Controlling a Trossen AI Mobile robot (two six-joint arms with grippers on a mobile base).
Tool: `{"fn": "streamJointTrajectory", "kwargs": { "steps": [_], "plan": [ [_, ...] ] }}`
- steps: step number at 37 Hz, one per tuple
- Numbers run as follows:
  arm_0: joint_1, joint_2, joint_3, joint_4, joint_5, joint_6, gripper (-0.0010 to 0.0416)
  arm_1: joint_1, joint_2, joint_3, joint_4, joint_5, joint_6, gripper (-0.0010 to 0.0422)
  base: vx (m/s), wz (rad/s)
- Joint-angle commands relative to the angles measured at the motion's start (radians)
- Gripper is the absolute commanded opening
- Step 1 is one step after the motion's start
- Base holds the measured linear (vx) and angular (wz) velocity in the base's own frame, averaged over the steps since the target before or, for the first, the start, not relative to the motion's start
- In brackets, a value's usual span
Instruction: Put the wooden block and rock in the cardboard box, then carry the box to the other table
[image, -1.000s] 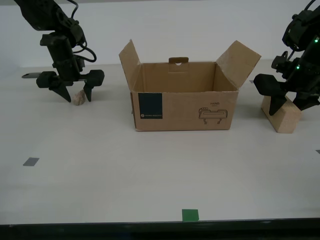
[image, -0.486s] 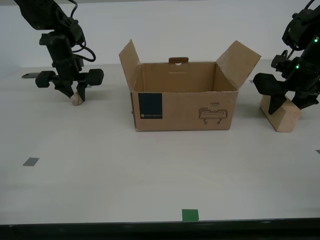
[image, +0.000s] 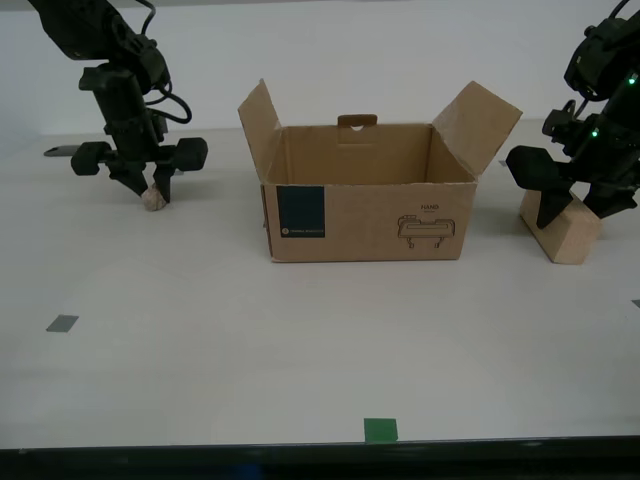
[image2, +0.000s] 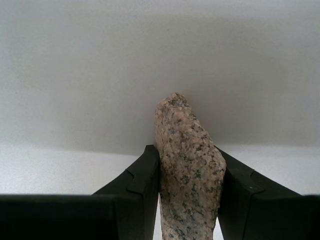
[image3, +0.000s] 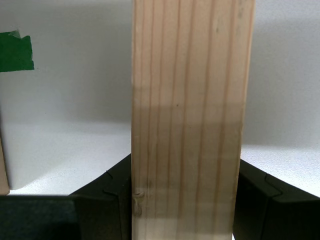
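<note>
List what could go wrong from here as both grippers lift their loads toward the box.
The rock is lumpy and tapered, pinched between my second gripper's narrow fingers, so it may twist or slip out on lifting. The wooden block is smooth and sticks out well past my first gripper; it could pivot in the grip. The cardboard box has raised side flaps that either load might clip, shoving the box.

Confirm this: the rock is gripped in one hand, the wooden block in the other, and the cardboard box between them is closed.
Not quite: the cardboard box is open, its flaps raised, as the exterior view shows. The rest holds: my second hand grips the rock and my first hand grips the wooden block.
</note>
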Motion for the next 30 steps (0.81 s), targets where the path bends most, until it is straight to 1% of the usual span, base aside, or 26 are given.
{"fn": "streamJointTrajectory", "kwargs": {
  "steps": [1,10,15,18,30],
  "plan": [
    [0.001,0.001,0.0,0.0,-0.002,0.008,-0.0001,0.0,-0.011,0.0,-0.007,0.002,0.003,-0.0001,0.0,0.0],
    [0.001,-0.016,0.0,-0.005,-0.002,0.01,-0.0001,0.0,-0.061,0.003,-0.012,0.002,0.024,-0.0001,0.0,0.0],
    [0.001,-0.048,0.0,-0.011,-0.002,0.013,-0.0001,0.0,-0.101,0.003,-0.016,0.002,0.031,-0.0001,0.0,0.0],
    [0.001,-0.068,0.0,-0.021,-0.002,0.014,-0.0001,0.0,-0.125,0.002,-0.02,0.002,0.045,-0.0001,0.0,0.0],
    [0.0,-0.201,0.0,-0.044,-0.002,0.021,-0.0001,-0.002,-0.235,0.0,-0.036,0.003,0.066,-0.0001,0.0,0.0]
  ]
}}
